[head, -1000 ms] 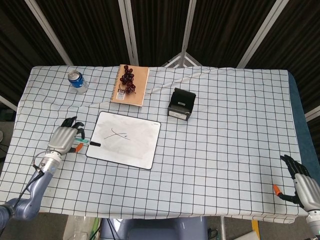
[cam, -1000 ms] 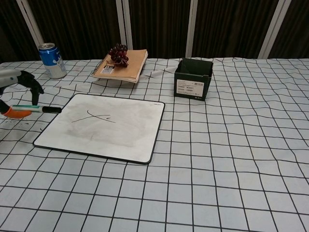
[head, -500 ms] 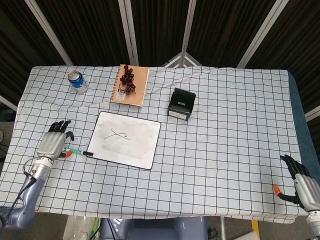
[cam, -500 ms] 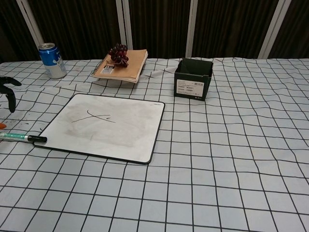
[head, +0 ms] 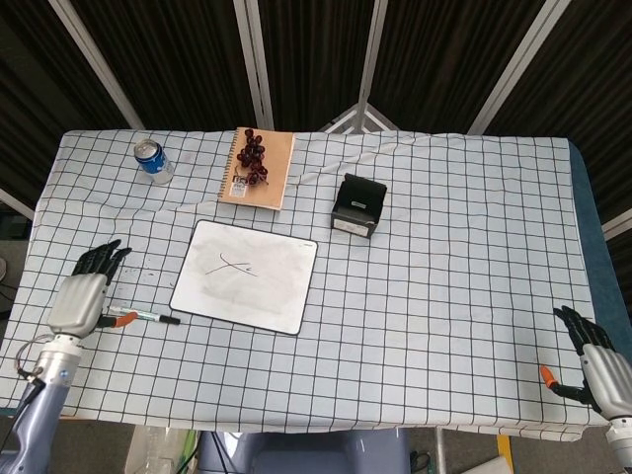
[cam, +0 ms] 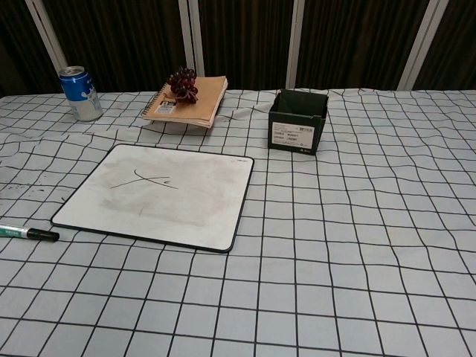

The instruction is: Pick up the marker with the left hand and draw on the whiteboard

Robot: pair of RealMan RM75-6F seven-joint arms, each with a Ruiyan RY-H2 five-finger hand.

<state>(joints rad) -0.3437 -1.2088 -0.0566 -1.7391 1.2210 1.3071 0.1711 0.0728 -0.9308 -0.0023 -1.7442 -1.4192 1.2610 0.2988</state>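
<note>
Black-capped marker (head: pixel 144 317) is lying flat on the checked tablecloth (head: pixel 434 257), just off the near-left corner of the whiteboard (head: pixel 247 275) and not quite touching its edge as far as I can tell. Its long axis runs left to right, cap end pointing right toward the board, tail end pointing at the left hand (head: pixel 78 300).

That left hand sits right beside the tail end, fingers spread and pointing toward the far side, holding nothing. From the head view I can't tell if the thumb side actually touches the marker or is just next to it. The chest view only catches the cap end of the marker at its left border.

The right hand (head: pixel 595 366) is way over at the near-right corner of the table, fingers loosely apart, empty, well apart from everything. So the left hand is clearly the nearer one.

The board already has a small scribble (head: pixel 234 266) on it, so my guess is the drawing may be mostly done.
</note>
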